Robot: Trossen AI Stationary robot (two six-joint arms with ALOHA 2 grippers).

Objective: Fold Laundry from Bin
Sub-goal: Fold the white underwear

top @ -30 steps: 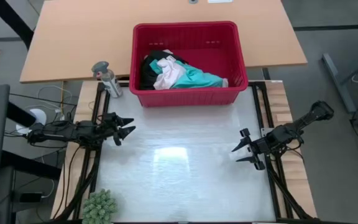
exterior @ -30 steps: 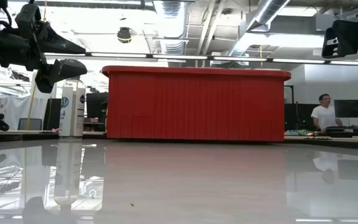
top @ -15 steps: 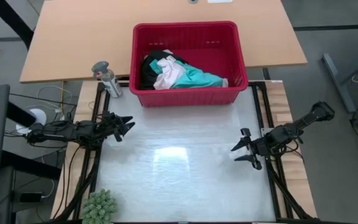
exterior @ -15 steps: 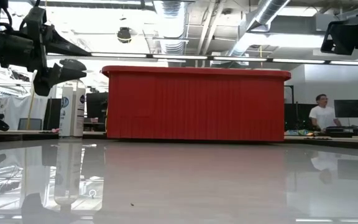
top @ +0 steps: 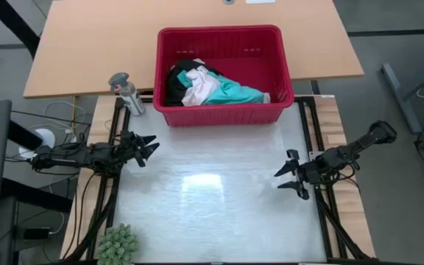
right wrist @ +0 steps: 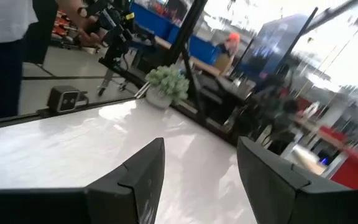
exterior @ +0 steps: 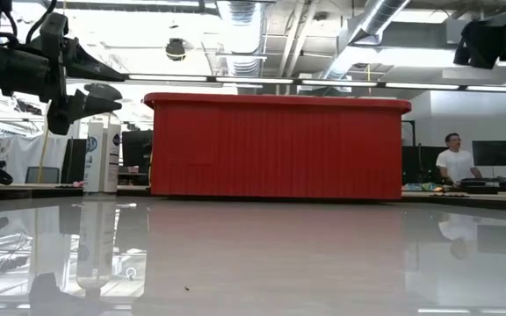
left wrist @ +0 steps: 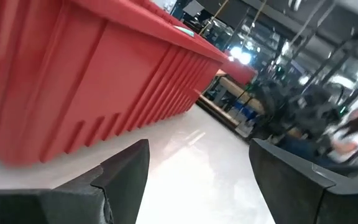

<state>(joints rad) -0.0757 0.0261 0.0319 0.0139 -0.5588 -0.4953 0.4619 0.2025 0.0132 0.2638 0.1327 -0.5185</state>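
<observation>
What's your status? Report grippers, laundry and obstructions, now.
Left gripper open, empty, at table's left edge. Right gripper open, empty, at right edge. Laundry heaped in the red bin. Nothing between grippers and bin.

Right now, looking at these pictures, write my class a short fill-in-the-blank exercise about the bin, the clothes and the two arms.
1. The laundry lies inside the ____ bin.
2. The left gripper has its fingers open and holds ____.
3. The spray bottle stands outside the bin, on the side of the ____ arm.
4. The white table between the left gripper and the right gripper has ____ garments on it.

Missing words: red; nothing; left; no
</observation>
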